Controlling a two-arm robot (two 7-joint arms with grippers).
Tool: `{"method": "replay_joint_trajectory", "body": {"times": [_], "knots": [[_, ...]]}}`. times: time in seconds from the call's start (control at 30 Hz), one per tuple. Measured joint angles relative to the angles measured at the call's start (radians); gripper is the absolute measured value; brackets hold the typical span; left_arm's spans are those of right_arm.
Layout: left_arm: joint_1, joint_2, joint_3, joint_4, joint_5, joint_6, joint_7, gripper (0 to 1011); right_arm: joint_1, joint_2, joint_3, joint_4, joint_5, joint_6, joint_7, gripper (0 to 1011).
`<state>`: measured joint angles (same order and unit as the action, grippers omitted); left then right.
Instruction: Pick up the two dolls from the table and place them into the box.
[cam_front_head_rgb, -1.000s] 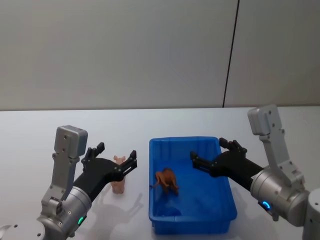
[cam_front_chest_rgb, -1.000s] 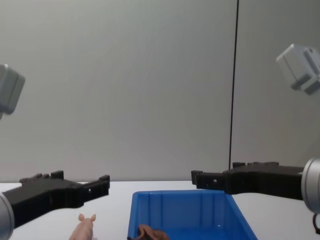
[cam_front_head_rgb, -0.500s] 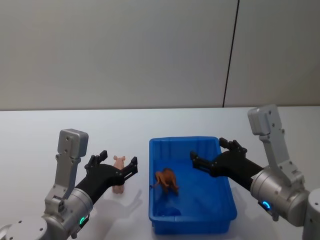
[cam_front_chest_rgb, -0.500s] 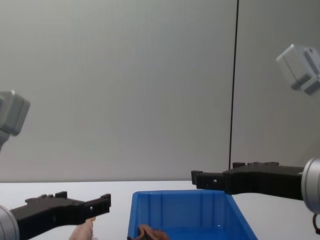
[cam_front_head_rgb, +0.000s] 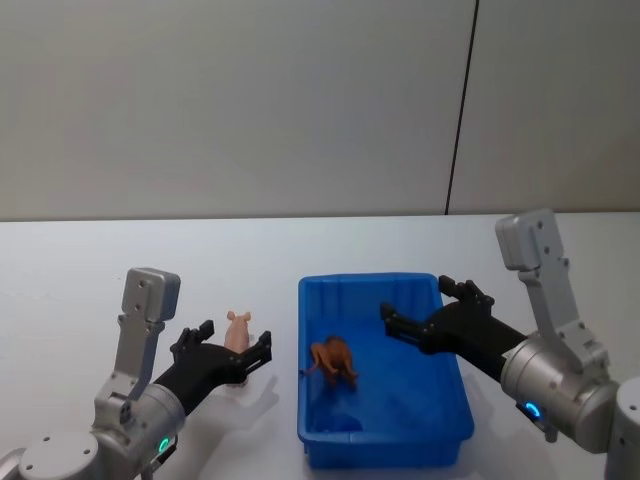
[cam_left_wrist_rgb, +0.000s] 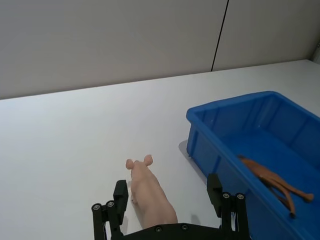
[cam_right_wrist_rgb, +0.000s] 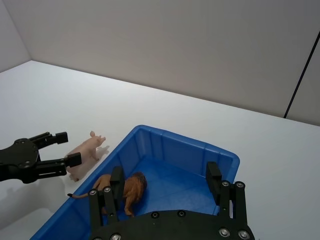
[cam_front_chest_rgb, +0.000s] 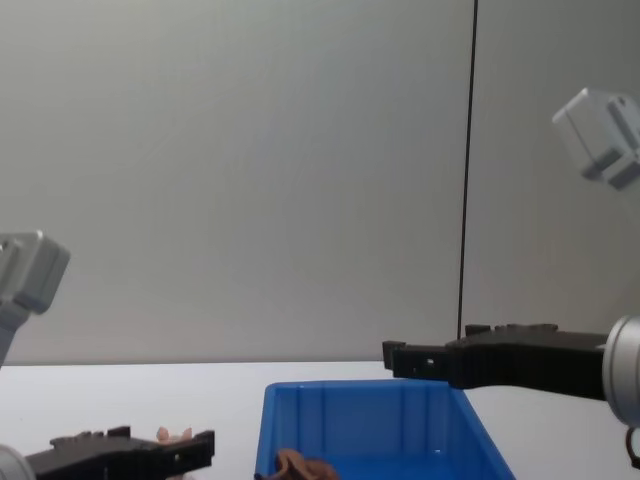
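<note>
The pale pink pig doll (cam_front_head_rgb: 238, 326) (cam_left_wrist_rgb: 148, 192) (cam_right_wrist_rgb: 87, 150) stands on the white table (cam_front_head_rgb: 90, 280), just left of the blue box (cam_front_head_rgb: 368, 280) (cam_left_wrist_rgb: 225, 100) (cam_right_wrist_rgb: 185, 138) (cam_front_chest_rgb: 360, 388). My left gripper (cam_front_head_rgb: 234, 344) (cam_left_wrist_rgb: 167, 192) (cam_right_wrist_rgb: 67, 148) (cam_front_chest_rgb: 150, 450) is low and open, one finger on each side of the pig without touching it. The reddish-brown doll (cam_front_head_rgb: 333, 362) (cam_left_wrist_rgb: 272, 177) (cam_right_wrist_rgb: 130, 188) (cam_front_chest_rgb: 300, 465) lies inside the box at its left side. My right gripper (cam_front_head_rgb: 420, 303) (cam_right_wrist_rgb: 165, 177) (cam_front_chest_rgb: 400, 357) hangs open above the box with nothing in it.
A plain grey wall with a dark vertical seam (cam_front_head_rgb: 460, 110) stands behind the table. White tabletop runs far to the left of the pig and behind the box.
My left gripper has come down toward the table and now straddles the pink pig. The right gripper, the box and the brown doll have not moved.
</note>
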<state>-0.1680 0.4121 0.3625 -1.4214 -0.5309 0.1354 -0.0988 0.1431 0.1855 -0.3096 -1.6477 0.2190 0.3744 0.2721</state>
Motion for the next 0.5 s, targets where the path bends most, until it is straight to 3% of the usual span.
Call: {"method": "replay_joint_trajectory", "body": {"times": [0.5], "knots": [[-0.035,-0.016,-0.005,0.088,0.026,0.030,-0.023,1001,0.000,0.000,0.000,0.000,0.000,0.000,0.000,1001]]}}
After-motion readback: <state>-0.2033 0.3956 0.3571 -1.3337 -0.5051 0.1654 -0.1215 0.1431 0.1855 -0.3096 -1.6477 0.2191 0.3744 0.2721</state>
